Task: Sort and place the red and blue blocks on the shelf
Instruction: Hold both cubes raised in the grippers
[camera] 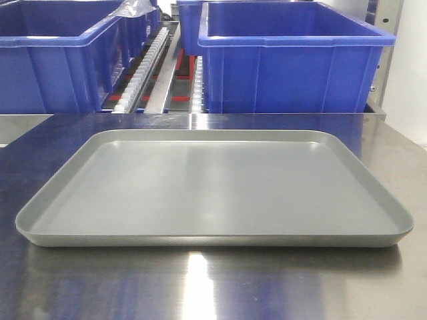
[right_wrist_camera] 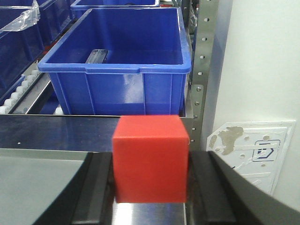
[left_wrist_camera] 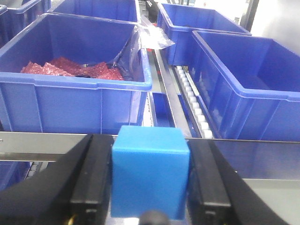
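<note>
**Blue block in left pincer, red block in right, above a steel table**

The left pincer (left_wrist_camera: 150,190) is clenched on a blue block (left_wrist_camera: 150,173), its black fingers (left_wrist_camera: 91,185) pressed flat against the cube's two sides, as the left wrist view shows. Beyond the block stands a blue plastic crate (left_wrist_camera: 70,101) holding crumpled red packets (left_wrist_camera: 70,69), with clear plastic film (left_wrist_camera: 150,35) draped over its far corner. An empty-looking crate (left_wrist_camera: 248,89) stands to the right of it, across a white roller track (left_wrist_camera: 194,105).

In the right wrist view, the right pincer (right_wrist_camera: 151,190) grips a red block (right_wrist_camera: 151,157) in the same manner, one finger (right_wrist_camera: 213,187) on each side. Behind the block stands another blue crate (right_wrist_camera: 122,89) with a small dark object (right_wrist_camera: 97,56) on its floor, beside a perforated metal shelf upright (right_wrist_camera: 201,61).

The front-facing view shows neither arm nor block. A grey tray (camera: 213,135) lies flat in the middle of the reflective table (camera: 200,287), and two blue crates (camera: 293,73) stand on the racking behind it
</note>
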Available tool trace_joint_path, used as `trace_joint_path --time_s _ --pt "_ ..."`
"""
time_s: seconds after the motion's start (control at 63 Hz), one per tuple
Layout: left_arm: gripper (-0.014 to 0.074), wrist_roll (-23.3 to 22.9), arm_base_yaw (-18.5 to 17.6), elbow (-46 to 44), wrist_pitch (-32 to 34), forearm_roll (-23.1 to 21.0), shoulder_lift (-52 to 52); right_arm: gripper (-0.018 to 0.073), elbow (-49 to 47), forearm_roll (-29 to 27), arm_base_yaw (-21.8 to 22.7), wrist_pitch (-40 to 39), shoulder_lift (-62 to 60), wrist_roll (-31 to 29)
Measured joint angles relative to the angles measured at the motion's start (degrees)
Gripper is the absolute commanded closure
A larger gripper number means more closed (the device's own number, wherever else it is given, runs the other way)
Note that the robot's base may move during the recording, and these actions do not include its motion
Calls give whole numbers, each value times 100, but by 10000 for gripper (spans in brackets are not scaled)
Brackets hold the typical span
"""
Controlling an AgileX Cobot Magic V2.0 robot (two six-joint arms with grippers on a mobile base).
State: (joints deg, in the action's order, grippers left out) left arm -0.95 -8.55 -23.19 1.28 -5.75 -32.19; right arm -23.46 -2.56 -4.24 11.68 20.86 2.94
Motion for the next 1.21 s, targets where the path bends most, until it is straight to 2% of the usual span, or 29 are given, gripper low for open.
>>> trace_joint_path --time_s 1.207 --pt "276 0 0 0 22 13 0 185 0 0 0 0 0 0"
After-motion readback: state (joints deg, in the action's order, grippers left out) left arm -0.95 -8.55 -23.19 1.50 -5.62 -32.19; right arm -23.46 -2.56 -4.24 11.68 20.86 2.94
